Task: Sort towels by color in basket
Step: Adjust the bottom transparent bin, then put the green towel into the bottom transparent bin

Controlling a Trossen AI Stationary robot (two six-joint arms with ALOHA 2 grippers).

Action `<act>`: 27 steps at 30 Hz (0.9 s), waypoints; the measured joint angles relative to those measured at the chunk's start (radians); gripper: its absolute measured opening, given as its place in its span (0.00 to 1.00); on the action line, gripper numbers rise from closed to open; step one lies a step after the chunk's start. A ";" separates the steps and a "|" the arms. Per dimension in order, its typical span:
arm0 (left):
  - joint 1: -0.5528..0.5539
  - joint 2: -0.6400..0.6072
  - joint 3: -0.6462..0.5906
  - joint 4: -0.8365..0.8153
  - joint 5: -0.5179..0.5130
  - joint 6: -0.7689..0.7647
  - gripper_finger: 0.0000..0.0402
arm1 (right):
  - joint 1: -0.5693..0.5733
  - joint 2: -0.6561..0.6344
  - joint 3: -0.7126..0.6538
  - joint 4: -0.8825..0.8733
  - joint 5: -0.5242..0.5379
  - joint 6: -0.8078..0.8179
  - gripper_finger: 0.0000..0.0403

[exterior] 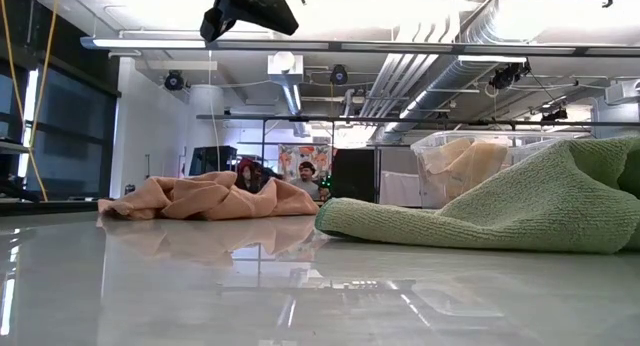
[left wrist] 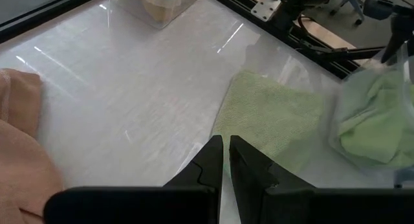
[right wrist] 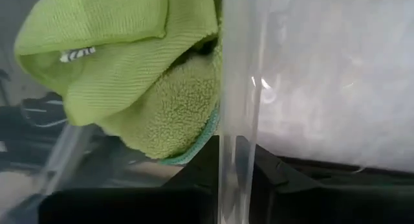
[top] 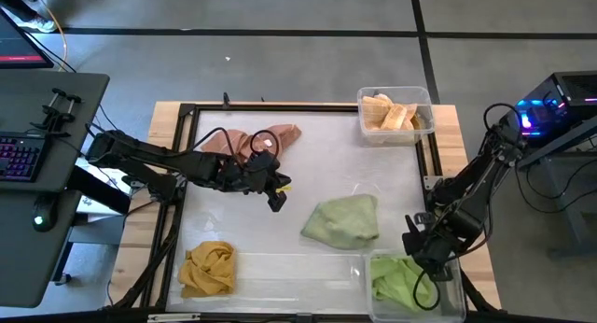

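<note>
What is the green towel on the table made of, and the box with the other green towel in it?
The green towel looks like soft, fuzzy cloth, probably microfibre or terry: its surface shows tiny loops and it lies in floppy folds. The box seems to be clear, shiny plastic: you can see the bright green towel through its wall, and light glints on it.
</note>
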 joint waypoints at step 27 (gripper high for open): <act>-0.003 0.000 0.000 0.010 0.038 -0.012 0.04 | -0.310 -0.258 0.006 0.218 0.361 0.184 0.43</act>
